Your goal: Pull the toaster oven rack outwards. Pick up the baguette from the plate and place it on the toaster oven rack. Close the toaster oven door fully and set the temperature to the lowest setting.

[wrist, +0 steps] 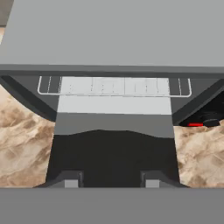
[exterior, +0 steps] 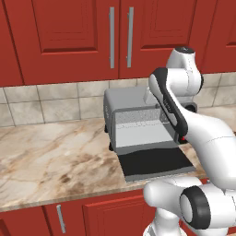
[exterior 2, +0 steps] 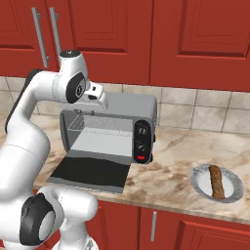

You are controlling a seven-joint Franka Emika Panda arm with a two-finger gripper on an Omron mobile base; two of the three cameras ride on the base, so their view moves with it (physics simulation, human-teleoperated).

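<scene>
The gripper [wrist: 112, 181] hangs above the oven mouth, jaws partly parted with nothing between the fingertips [wrist: 72, 183]. Right beneath them lies the toaster oven door [wrist: 113, 153], dropped flat and open on the counter [exterior: 55, 156]. Just beyond, inside the cavity, sits the toaster oven rack [wrist: 114, 86], tucked under the top of the toaster oven [exterior 2: 128, 105]. Off past the control panel, well apart from the gripper, the baguette [exterior 2: 216, 181] rests on the plate [exterior 2: 199, 181].
</scene>
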